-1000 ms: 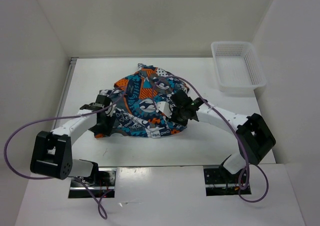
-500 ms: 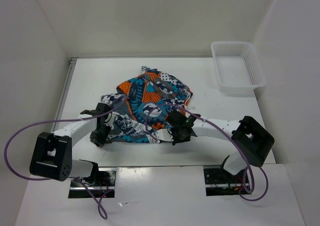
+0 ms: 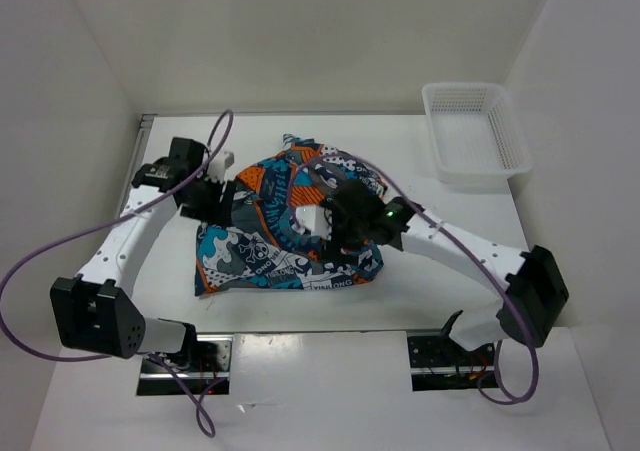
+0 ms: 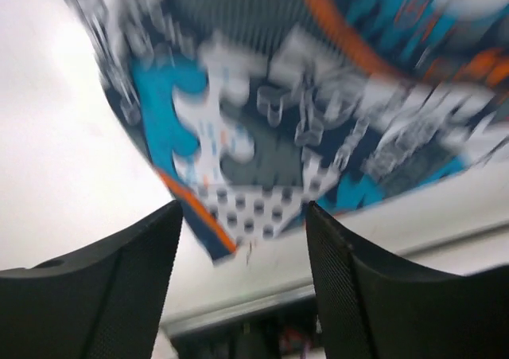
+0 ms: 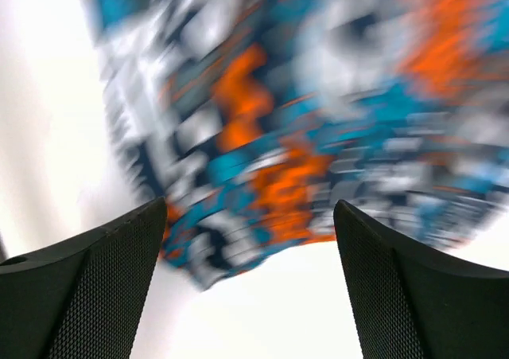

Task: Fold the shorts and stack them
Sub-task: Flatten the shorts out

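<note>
The shorts (image 3: pixel 270 256), printed in teal, orange, white and black, lie crumpled and partly spread on the white table (image 3: pixel 440 271). My left gripper (image 3: pixel 212 191) hovers at their far left edge, open with nothing between its fingers. In the left wrist view a dotted corner of the shorts (image 4: pixel 334 96) sits just ahead of the open left gripper (image 4: pixel 243 208). My right gripper (image 3: pixel 328 219) hangs over the middle of the shorts. The right wrist view is blurred. It shows the right gripper (image 5: pixel 250 204) wide open and the shorts (image 5: pixel 318 96) ahead of it, apart from the fingers.
A white mesh basket (image 3: pixel 475 176) stands at the table's far right corner. White walls close in the table at the back and on both sides. Purple cables loop from both arms, one near the far left edge.
Both grippers have let go of the shorts and opened. The left arm has swung back to the far left and the right gripper has risen above the shorts.
</note>
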Robot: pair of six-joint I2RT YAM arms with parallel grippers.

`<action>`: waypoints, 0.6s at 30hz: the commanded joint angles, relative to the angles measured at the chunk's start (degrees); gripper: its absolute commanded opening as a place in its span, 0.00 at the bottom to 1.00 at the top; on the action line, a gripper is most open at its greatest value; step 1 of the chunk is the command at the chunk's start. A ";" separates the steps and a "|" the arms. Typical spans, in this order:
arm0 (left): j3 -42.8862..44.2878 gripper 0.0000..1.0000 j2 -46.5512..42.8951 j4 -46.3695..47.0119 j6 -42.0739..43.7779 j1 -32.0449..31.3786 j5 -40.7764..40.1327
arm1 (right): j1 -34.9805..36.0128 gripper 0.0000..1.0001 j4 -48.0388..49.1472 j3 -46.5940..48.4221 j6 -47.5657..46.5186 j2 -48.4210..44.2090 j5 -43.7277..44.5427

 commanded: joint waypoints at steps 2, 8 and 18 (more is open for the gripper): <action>7.81 0.75 6.18 9.40 0.10 1.20 3.96 | -7.55 0.90 11.70 7.03 14.24 -5.51 -4.58; 21.58 0.81 26.21 20.68 0.10 2.43 0.42 | -25.04 0.90 20.34 17.74 33.39 11.06 -6.25; 37.26 0.86 46.25 25.34 0.10 2.43 6.32 | -34.47 0.90 24.49 22.24 39.33 25.32 -0.37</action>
